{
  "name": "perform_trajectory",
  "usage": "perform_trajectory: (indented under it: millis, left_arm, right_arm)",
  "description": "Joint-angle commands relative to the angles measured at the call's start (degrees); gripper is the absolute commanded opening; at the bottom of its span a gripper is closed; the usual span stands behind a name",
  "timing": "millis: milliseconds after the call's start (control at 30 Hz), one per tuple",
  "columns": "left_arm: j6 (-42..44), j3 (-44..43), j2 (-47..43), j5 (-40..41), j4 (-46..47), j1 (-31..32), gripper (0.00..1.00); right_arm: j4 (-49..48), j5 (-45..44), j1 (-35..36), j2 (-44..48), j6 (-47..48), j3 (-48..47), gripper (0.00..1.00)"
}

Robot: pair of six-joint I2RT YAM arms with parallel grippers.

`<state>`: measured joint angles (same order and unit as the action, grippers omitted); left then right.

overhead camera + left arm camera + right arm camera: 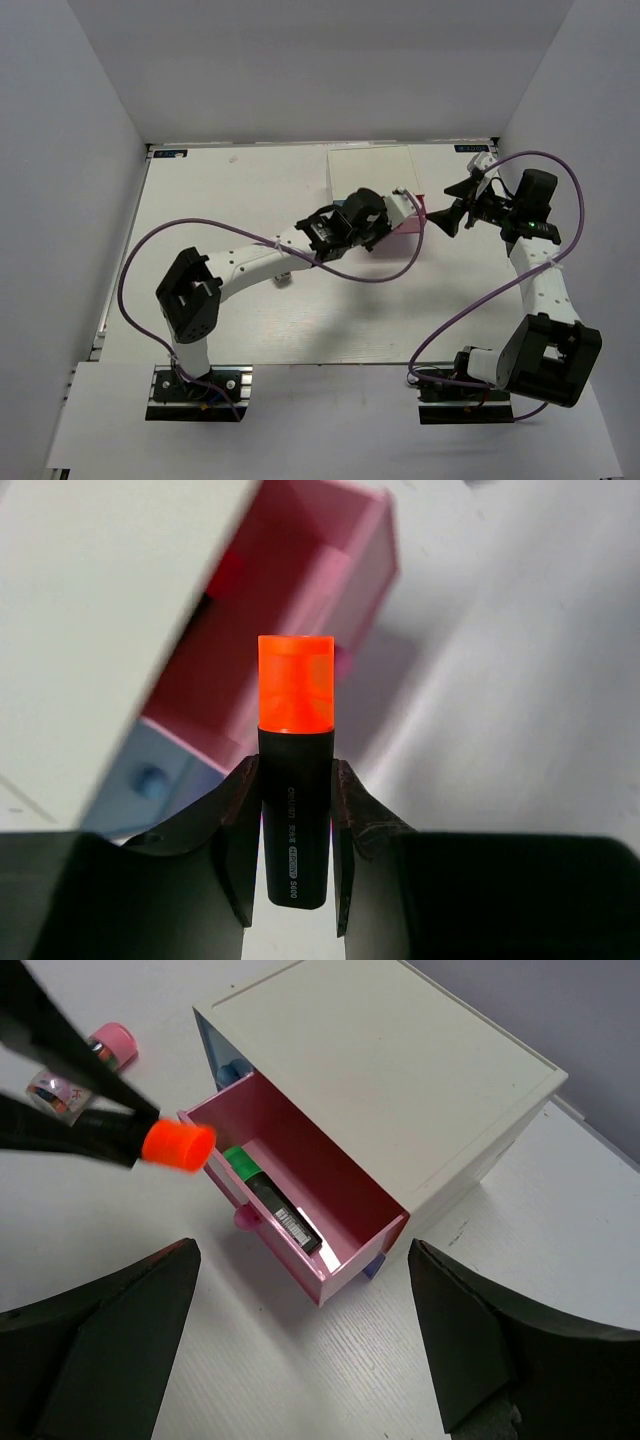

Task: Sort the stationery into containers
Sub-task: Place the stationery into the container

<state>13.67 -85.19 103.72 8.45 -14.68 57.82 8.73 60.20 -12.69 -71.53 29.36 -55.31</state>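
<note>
Glowing translucent-capped cylindrical orange highlighter (295, 770)

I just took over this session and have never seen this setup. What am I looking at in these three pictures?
Two robot arms are bolted to the near edge of a white table. The overhead picture looks down from behind them. The other two come from a camera on each wrist. The left gripper is shut on an orange-capped highlighter, held near the pulled-out pink drawer of a white drawer box. A green-capped highlighter lies in that drawer. The right gripper is open, holds nothing, and looks down on the drawer.
</note>
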Motion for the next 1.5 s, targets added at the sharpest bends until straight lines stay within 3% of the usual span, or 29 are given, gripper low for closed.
perform_trajectory:
  millis: [0,467,733,767,833,867,900,967,1033,1100,1167,1233,1300,1333,1367,1400,1433,1467]
  left_arm:
    - [0.47,-4.45,-3.27,0.17,3.16,-1.92,0.11]
    - [4.35,-12.99,8.07,-10.12,15.63,-7.55,0.17]
    - [4.96,-11.94,10.1,-13.81,15.29,-7.55,0.22]
    - [4.96,-11.41,9.49,-13.81,15.99,-7.55,0.24]
    - [4.96,-10.53,9.48,-13.81,16.79,-7.55,0.37]
    - [4.96,-10.0,9.48,-13.03,17.4,-7.55,0.45]
    - [4.96,-10.0,8.96,-11.8,18.1,-7.55,0.59]
    - [4.26,-9.47,8.95,-11.27,18.1,-7.55,0.69]
    - [4.26,-9.47,8.43,-10.73,18.72,-7.55,0.77]
    - [4.26,-9.47,8.43,-10.73,19.25,-7.55,0.77]
    - [4.26,-10.09,7.29,-10.73,19.25,-7.55,0.77]
    - [3.73,-10.09,6.23,-10.73,19.77,-7.55,0.77]
    - [1.64,-9.47,3.87,-8.98,20.39,-7.55,0.77]
    - [0.58,-8.43,2.81,-6.54,21.09,-7.55,0.75]
    - [-0.65,-6.85,1.5,-4.95,21.09,-7.55,0.72]
    - [-3.36,-5.79,0.18,-1.97,21.09,-7.55,0.67]
    - [-4.61,-3.08,-3.14,-0.38,21.09,-7.55,0.59]
    - [-5.66,-1.4,-5.0,1.38,20.57,-7.55,0.39]
  right_arm:
    - [-0.13,1.85,-0.23,1.74,2.01,0.29,0.9]
    - [6.91,2.02,-0.41,3.06,9.13,1.52,0.9]
    - [6.91,2.2,-0.41,3.24,9.66,2.4,0.9]
    - [7.09,2.2,-0.49,3.06,9.57,2.4,0.9]
    - [7.0,2.2,-0.41,2.54,9.75,2.57,0.9]
    - [6.83,2.28,-0.32,2.53,9.83,2.57,0.9]
    - [6.74,2.2,-0.41,2.27,10.01,2.57,0.9]
    - [6.56,2.11,-0.41,2.01,10.27,2.66,0.9]
    - [6.82,2.2,-0.23,1.74,11.67,2.58,0.9]
    - [8.58,3.68,-0.23,1.48,14.66,2.4,0.9]
    - [13.38,4.48,-0.14,0.95,23.75,1.96,0.89]
    - [20.94,6.59,0.12,-0.27,29.06,0.56,0.84]
    - [28.65,7.99,0.29,-1.68,39.51,-0.76,0.61]
    - [30.62,8.43,0.38,-2.21,44.67,-1.72,0.49]
    - [32.47,8.61,0.56,-4.3,49.34,-2.95,0.2]
    - [36.84,8.53,1.08,-5.02,51.04,-3.57,0.06]
    - [38.45,7.48,1.35,-5.98,54.36,-5.4,0.0]
    - [39.94,6.95,1.96,-8.6,57.53,-5.95,0.0]
